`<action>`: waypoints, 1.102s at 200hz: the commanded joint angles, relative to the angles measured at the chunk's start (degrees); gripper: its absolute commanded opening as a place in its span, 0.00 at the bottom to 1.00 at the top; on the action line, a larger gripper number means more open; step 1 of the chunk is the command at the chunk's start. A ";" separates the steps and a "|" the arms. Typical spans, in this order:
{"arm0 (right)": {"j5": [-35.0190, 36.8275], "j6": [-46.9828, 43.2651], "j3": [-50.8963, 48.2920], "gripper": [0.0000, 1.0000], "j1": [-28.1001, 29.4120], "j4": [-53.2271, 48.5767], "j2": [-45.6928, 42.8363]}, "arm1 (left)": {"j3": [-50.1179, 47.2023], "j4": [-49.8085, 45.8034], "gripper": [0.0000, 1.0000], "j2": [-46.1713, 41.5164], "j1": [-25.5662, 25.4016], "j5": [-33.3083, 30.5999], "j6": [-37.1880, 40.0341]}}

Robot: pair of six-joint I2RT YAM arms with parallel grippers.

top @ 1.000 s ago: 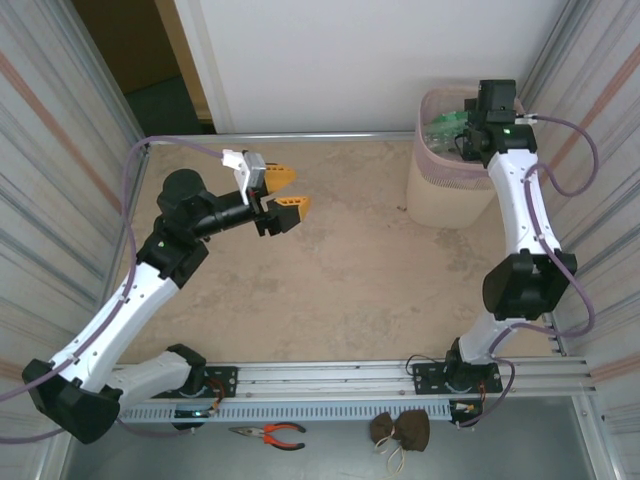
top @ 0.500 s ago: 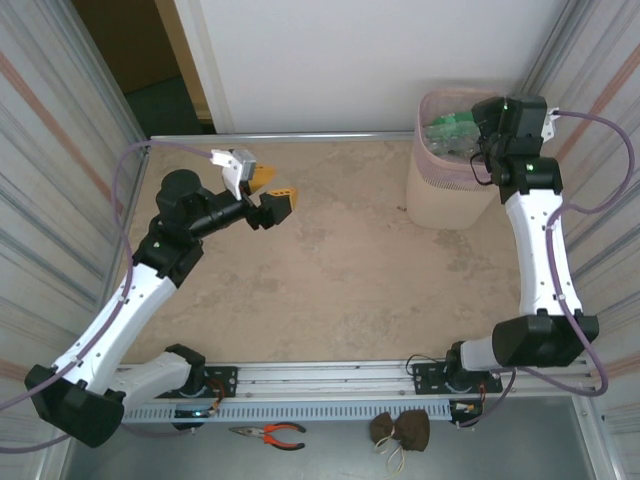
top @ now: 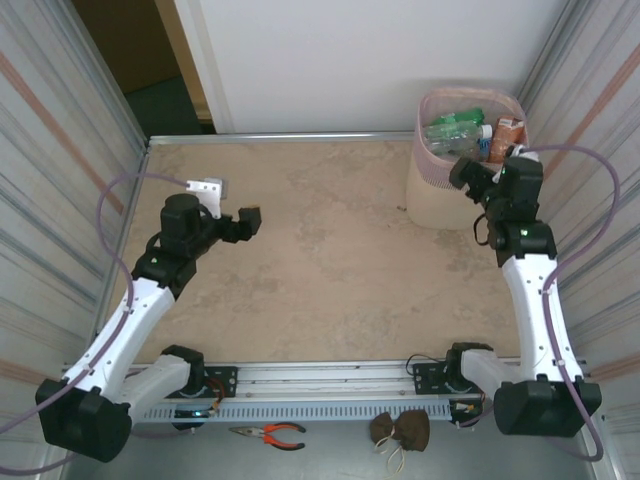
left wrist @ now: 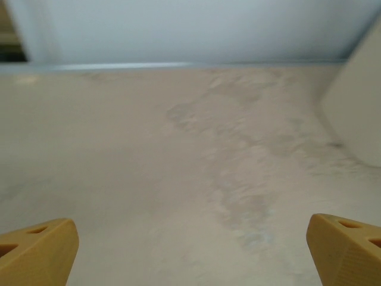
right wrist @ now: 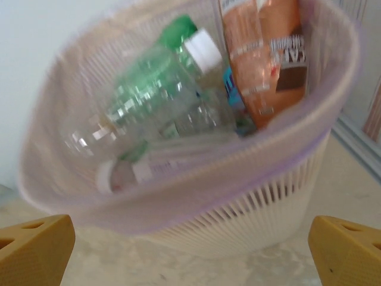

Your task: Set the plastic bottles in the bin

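Nearest, below the arm bases: red-handled pliers (top: 266, 433) and a small brown pouch (top: 400, 430) lie on the metal ledge, well apart. Just behind them the rail (top: 330, 375) carries both bases.

The left arm reaches over the left half of the table (top: 330, 280). The left gripper (left wrist: 191, 249) is empty. In its wrist view the yellow fingertips (left wrist: 37, 250) sit at the two side edges, spread wide, with bare mottled tabletop between them.

The right arm stands along the right side. The right gripper (right wrist: 190, 253) is also spread wide with nothing between the fingers. It faces the bin (top: 440, 200) from the near side, up by the rim. Whether it touches the bin cannot be told from above.

The bin stands upright on the table's far right corner, close to the right side panel and the back wall (top: 350, 60). A pink liner (right wrist: 196, 196) is folded over its perforated rim.

The plastic bottles (top: 455, 130) are inside the bin, piled up. A green bottle (right wrist: 152, 89) lies tilted across the middle. A brownish bottle (right wrist: 262, 53) with a label stands at the right side. A clear bottle (right wrist: 161, 164) lies along the front against the liner. The right wrist view is blurred and the labels are unreadable.

A dark doorway (top: 140, 60) is at the far left.
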 commanded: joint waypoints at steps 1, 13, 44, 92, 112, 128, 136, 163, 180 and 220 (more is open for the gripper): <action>-0.23 -11.27 -7.85 0.99 -0.13 5.48 -2.55 | -3.53 -0.29 0.99 -0.98 2.18 -9.96 -0.61; -1.03 -14.65 -13.05 0.99 -0.18 9.26 -4.06 | -5.74 1.05 0.99 -0.95 2.54 -13.40 0.05; -2.07 -19.19 -23.78 0.99 -0.28 20.20 -2.97 | -13.06 8.64 0.99 -0.44 2.89 -19.71 5.35; -2.72 -16.48 -37.01 0.99 -2.27 41.38 3.16 | -21.06 23.33 0.99 4.96 3.51 -17.08 13.13; -1.87 -15.37 -40.96 0.99 -2.72 50.10 6.45 | -22.87 30.04 0.98 9.26 3.60 -17.38 13.83; -1.19 -14.82 -42.79 0.99 -2.99 55.51 9.36 | -25.44 39.04 0.99 11.92 4.22 -15.49 14.98; -0.87 -14.14 -43.16 0.99 -3.24 56.96 10.67 | -26.45 43.09 0.99 13.25 5.01 -12.64 15.25; -2.82 -13.08 -45.00 0.99 -3.56 66.04 14.64 | -26.18 51.39 0.99 18.58 6.02 -8.31 17.32; -5.19 -12.83 -44.82 0.99 -3.67 70.53 17.77 | -25.12 52.33 0.99 20.79 6.77 -7.21 18.66; -7.89 -13.67 -43.01 0.99 -3.65 73.98 25.20 | -25.85 58.67 0.99 25.49 13.54 1.47 15.15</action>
